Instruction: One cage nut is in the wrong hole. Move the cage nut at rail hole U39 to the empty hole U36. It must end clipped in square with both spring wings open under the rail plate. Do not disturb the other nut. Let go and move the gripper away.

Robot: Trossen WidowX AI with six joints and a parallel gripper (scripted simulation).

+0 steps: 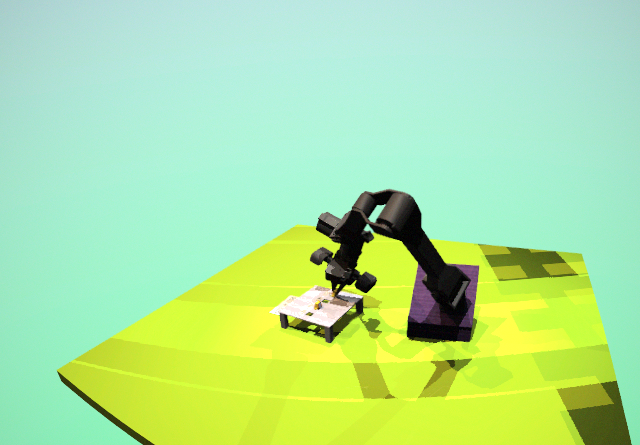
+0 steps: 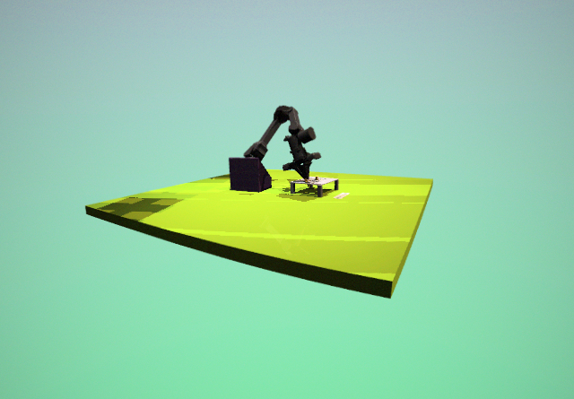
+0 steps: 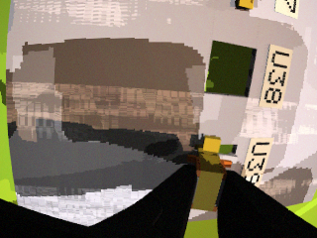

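The held cage nut looks yellow, partly shadowed.

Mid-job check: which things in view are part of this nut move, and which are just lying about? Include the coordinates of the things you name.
Part of the job:
- gripper [image 1: 334, 294] [image 2: 307, 179] [image 3: 206, 178]
- cage nut at U39 [image 3: 212, 144]
- rail plate [image 1: 341, 317] [image 2: 326, 181] [image 3: 225, 116]
- other nut, to leave undisturbed [image 1: 317, 304] [image 3: 244, 4]

Just about:
- white patch beside the rail plate [image 2: 342, 195], unidentifiable

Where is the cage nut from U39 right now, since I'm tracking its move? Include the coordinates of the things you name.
In the wrist view, the cage nut [image 3: 208, 188] is at bottom, right of centre, between the end effector's fingers, just left of the U39 label [image 3: 259, 161].
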